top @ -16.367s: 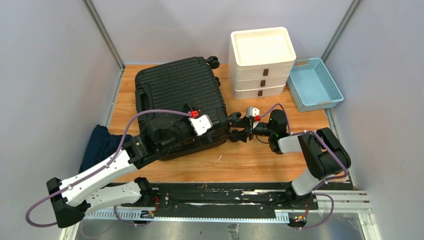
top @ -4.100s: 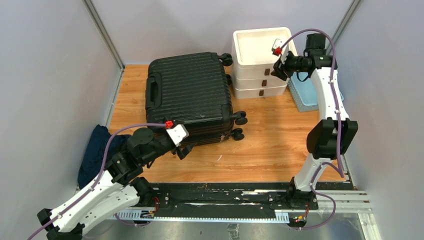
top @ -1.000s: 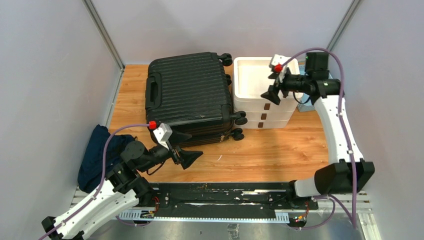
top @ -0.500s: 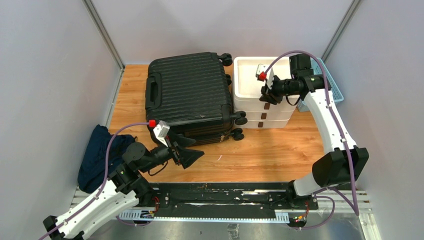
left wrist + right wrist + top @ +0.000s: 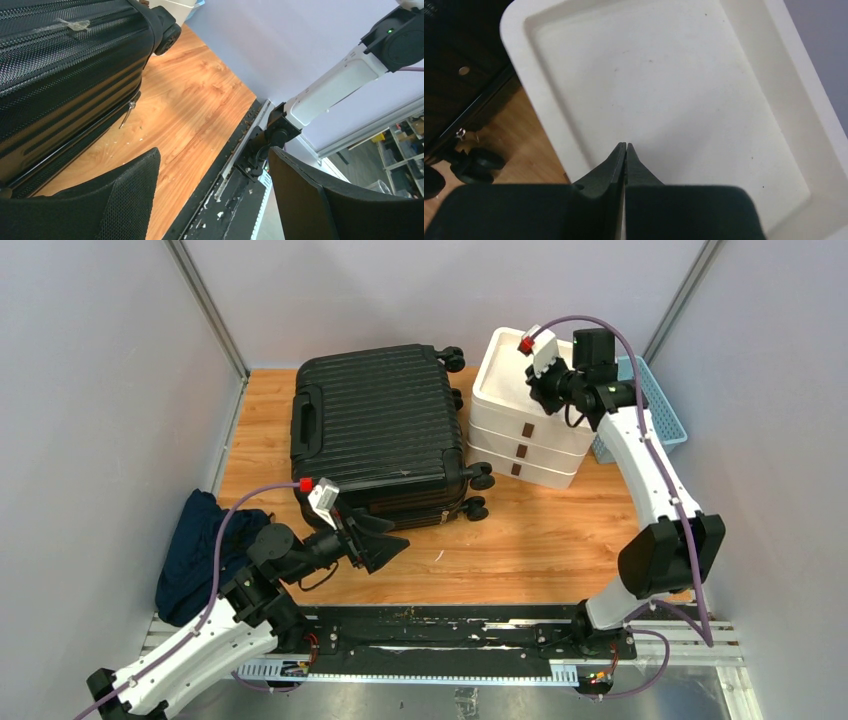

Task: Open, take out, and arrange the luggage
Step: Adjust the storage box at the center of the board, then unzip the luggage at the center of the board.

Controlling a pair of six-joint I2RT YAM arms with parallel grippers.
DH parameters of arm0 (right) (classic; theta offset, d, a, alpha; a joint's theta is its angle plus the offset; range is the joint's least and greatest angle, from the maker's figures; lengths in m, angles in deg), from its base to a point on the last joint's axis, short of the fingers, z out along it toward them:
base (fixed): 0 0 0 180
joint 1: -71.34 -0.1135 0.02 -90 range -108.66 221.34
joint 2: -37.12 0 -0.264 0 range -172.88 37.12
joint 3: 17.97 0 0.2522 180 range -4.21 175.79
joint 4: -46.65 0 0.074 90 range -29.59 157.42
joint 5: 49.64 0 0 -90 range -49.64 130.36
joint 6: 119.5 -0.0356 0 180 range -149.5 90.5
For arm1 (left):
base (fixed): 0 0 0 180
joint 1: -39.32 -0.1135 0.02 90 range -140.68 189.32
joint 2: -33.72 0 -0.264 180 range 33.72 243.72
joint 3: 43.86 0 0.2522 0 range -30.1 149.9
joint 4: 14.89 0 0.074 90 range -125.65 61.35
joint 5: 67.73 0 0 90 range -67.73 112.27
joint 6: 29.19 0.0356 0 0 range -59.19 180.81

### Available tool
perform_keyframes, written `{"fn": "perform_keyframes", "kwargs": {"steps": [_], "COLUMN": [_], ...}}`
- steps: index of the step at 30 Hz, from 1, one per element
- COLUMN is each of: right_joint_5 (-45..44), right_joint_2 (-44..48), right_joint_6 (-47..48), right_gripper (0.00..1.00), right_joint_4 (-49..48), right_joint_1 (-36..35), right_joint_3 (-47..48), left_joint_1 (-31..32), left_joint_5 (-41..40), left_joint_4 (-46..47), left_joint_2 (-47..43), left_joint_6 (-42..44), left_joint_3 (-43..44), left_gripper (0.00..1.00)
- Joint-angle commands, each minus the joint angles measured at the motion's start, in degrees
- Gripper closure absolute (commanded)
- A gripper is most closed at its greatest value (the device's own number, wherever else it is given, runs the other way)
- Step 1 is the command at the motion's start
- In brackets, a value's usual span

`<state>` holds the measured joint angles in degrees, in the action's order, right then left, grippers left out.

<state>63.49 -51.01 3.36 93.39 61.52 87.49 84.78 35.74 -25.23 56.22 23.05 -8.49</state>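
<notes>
The left claw (image 5: 215, 150) is held with its two fingers (image 5: 127, 197) set wide apart, and nothing is gripped between them. It is poised high over the wooden desk (image 5: 560, 530), just off the near long edge of the luggage (image 5: 380, 430), without contact being made. A zip pull (image 5: 129, 107) is seen hanging from the seam along that edge.

The right claw (image 5: 625, 146) is pressed fully together, fingertip against fingertip, with nothing caught between. It is positioned over the recessed top of the white drawer unit (image 5: 520, 405); whether that surface is touched cannot be told.

The luggage is laid flat and closed on the left rear part of the desk, ribbed shell upward, its handle (image 5: 307, 422) on the left side and its small wheels (image 5: 479, 481) turned to the right. The drawer unit is set just beside those wheels, skewed to the desk edges. A light-blue basket (image 5: 655, 405) is partly hidden behind the right arm. A dark blue cloth (image 5: 200, 545) is bunched off the left edge of the desk.
</notes>
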Motion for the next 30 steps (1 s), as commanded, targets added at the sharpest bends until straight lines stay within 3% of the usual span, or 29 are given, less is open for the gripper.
{"fn": "perform_keyframes", "kwargs": {"steps": [1,3,9,14,16,21,24,30], "right_joint_5": [-6.7,-4.6,6.4,19.2,27.3,45.3,48.3,49.6], "right_joint_2": [-3.5,-3.7,2.6,14.2,19.6,26.2,28.0,29.9], "right_joint_6": [-9.8,-10.6,-10.1,-7.5,-7.6,-14.6,-15.1,-0.3], "right_gripper": [0.97,0.89,0.53,0.25,0.2,0.2,0.19,0.11], "right_joint_4": [-3.1,-2.5,0.5,-0.6,-3.8,-16.0,-21.8,-18.2], "right_joint_1": [0.2,0.1,0.2,0.5,1.0,2.0,2.1,2.1], "right_joint_3": [4.3,5.0,6.4,-4.2,-12.1,-31.0,-40.0,-47.1], "left_joint_1": [-0.3,-0.2,-0.2,1.7,4.8,14.7,17.2,17.5], "left_joint_5": [-1.2,-1.2,1.2,1.0,-3.2,-19.3,-22.8,-22.3], "left_joint_4": [2.4,2.4,2.3,2.2,2.2,2.8,5.6,19.8], "left_joint_2": [0.1,0.1,1.0,2.7,3.6,9.5,15.5,25.3], "left_joint_6": [-2.5,-2.5,-2.7,-4.5,-4.0,-1.3,-0.2,3.2], "left_joint_3": [-1.4,-1.6,-1.3,-0.7,-0.6,0.2,0.5,-2.9], "left_gripper": [0.19,0.19,0.18,0.21,0.22,0.22,0.2,0.12]}}
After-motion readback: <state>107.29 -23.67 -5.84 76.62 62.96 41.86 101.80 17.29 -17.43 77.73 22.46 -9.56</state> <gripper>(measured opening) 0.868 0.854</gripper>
